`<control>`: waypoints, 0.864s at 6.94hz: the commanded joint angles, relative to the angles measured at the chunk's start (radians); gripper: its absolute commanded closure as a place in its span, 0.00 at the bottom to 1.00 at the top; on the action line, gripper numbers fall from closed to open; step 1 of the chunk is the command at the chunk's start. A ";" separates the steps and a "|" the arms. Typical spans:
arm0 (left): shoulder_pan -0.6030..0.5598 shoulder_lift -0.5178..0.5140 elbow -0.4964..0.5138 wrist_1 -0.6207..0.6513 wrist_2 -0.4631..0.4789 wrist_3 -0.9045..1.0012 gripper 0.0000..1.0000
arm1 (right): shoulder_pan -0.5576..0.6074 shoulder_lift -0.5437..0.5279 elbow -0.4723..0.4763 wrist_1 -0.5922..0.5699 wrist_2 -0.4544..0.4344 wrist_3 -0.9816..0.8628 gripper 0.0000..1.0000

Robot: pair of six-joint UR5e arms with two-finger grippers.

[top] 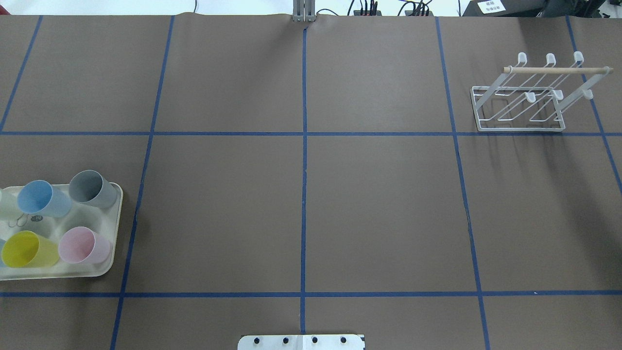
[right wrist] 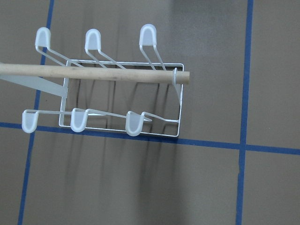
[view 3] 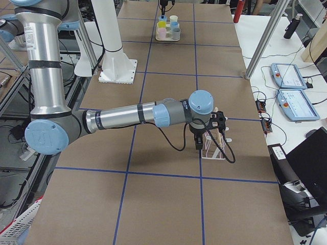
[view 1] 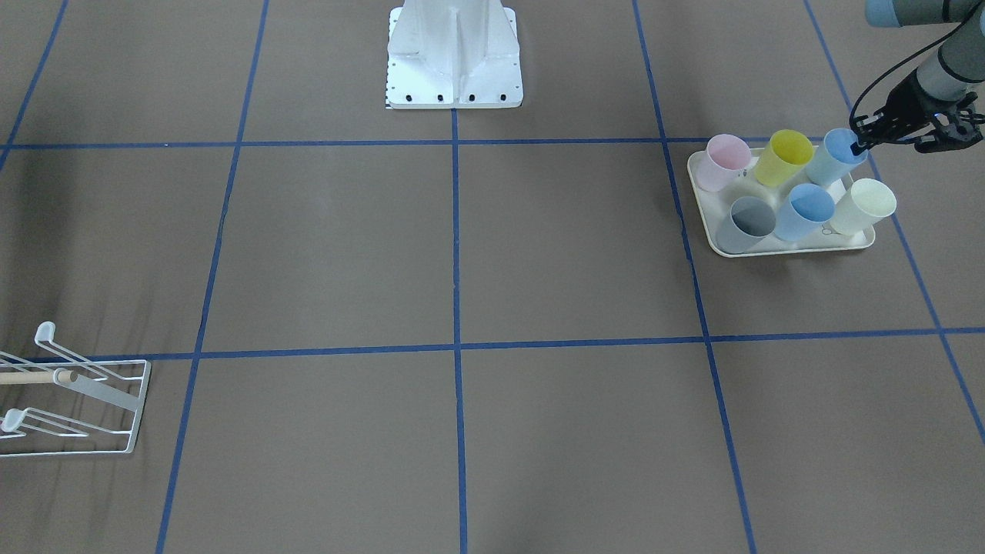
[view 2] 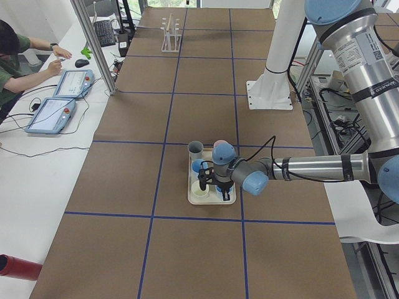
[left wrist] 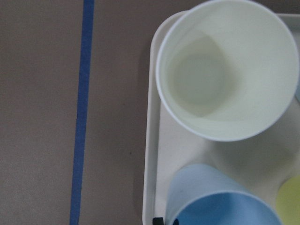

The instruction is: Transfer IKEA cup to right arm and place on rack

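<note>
The light blue cup (view 1: 833, 160) stands at the 1 o'clock corner of the cream tray (view 1: 793, 248), as the front-facing view shows it. The left gripper (view 1: 857, 144) is at its rim. Whether the jaws pinch the wall or are only set around it, I cannot tell.

The risk, I think, is here. A rim grip on a thin tapered cup may slip or tip it. The yellow cup (view 1: 783, 156) at its 9 o'clock and the cream cup (view 1: 863, 206) at its 5 o'clock stand very near, so a slanted lift could knock them. The hand-over also has a long way to go: the right gripper (view 3: 198, 144) hangs over the rack (right wrist: 108, 75), well apart from the tray, and its jaws I cannot judge.

The table (view 1: 577, 254) is covered in brown paper with blue tape lines. At a side bench a person (view 2: 14, 56) sits by two pendants (view 2: 59, 115).
</note>
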 commanded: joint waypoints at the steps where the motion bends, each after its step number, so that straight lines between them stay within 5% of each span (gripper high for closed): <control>1: -0.097 0.039 -0.055 0.006 -0.065 0.049 1.00 | 0.000 0.000 0.001 0.000 -0.001 0.000 0.00; 3: -0.239 0.085 -0.065 0.083 -0.103 0.273 1.00 | 0.000 -0.002 0.010 0.000 0.000 0.000 0.00; 6: -0.450 0.006 -0.296 0.624 -0.105 0.576 1.00 | 0.000 -0.008 0.071 -0.008 0.000 0.023 0.00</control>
